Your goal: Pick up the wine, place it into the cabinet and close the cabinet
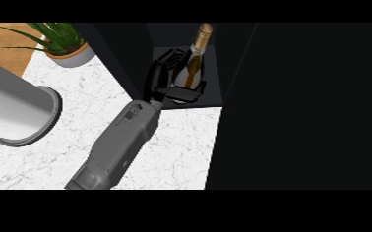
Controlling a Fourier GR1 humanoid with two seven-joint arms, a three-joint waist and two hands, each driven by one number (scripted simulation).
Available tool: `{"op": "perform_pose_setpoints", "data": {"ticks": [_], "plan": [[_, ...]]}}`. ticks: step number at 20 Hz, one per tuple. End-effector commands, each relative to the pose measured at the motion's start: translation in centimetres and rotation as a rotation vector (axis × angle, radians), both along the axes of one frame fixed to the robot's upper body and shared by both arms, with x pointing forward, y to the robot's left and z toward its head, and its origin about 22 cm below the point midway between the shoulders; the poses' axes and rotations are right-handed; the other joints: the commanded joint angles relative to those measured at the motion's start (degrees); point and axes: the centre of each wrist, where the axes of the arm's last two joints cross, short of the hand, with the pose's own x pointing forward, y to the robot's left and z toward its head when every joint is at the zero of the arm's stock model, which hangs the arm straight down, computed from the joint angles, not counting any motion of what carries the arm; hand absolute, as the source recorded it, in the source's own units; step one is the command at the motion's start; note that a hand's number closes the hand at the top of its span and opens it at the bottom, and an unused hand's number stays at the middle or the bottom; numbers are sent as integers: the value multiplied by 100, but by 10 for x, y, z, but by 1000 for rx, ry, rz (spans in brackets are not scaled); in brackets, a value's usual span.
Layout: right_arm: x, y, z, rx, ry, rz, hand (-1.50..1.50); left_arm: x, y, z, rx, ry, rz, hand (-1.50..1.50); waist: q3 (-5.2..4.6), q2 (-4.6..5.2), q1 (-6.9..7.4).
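the wine [195, 66] is seen inside the open cabinet [218, 81], gripped round its body by the curled fingers of the left robot hand [155, 81]. release and closing the cabinet are judged still undone. the bottle is held upright, long axis near vertical, foil neck pointing up.
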Motion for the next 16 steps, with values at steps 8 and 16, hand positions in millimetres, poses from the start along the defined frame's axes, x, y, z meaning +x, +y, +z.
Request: {"op": "perform_pose_setpoints", "data": {"ticks": [8, 16], "plan": [[-30, -6, 27, 114, 8, 79, -150, 24, 1, 0, 116, 96, 75, 150, 0, 29, -86], [-28, 1, 14, 133, 9, 109, -150, 37, 3, 9, 60, 129, 146, 150, -3, 91, -310]]}}
